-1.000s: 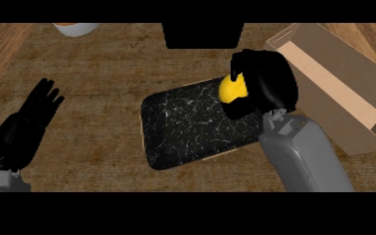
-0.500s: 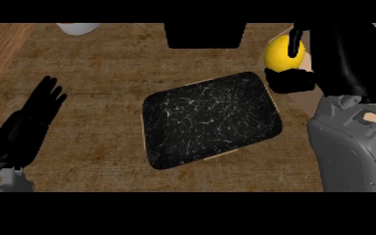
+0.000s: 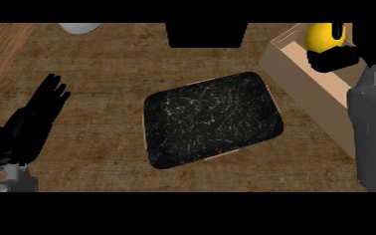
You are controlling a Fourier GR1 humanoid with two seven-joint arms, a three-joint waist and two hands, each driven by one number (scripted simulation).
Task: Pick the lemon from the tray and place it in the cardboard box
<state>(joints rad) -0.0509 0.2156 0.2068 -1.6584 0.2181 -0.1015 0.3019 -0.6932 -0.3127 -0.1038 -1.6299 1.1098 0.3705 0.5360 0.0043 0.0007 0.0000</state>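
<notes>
The yellow lemon [image 3: 322, 36] is held at the upper right, over the open cardboard box [image 3: 305, 82]. My right hand [image 3: 334, 57] curls round it, a finger across its top and the thumb below; most of the hand is cut off by the view's right edge. The black marbled tray [image 3: 211, 119] lies in the middle of the counter with nothing on it. My left hand [image 3: 35, 119] rests open at the left edge, fingers pointing up, far from the tray.
A black block [image 3: 206, 35] stands at the back centre. A pale round object [image 3: 79, 27] shows at the back left. The wooden counter [image 3: 110, 69] surrounds the tray. My grey right forearm [image 3: 363, 129] runs down the right edge over the box.
My right hand has carried the lemon up off the tray and rightward, to above the cardboard box. The left hand has stayed in place.
</notes>
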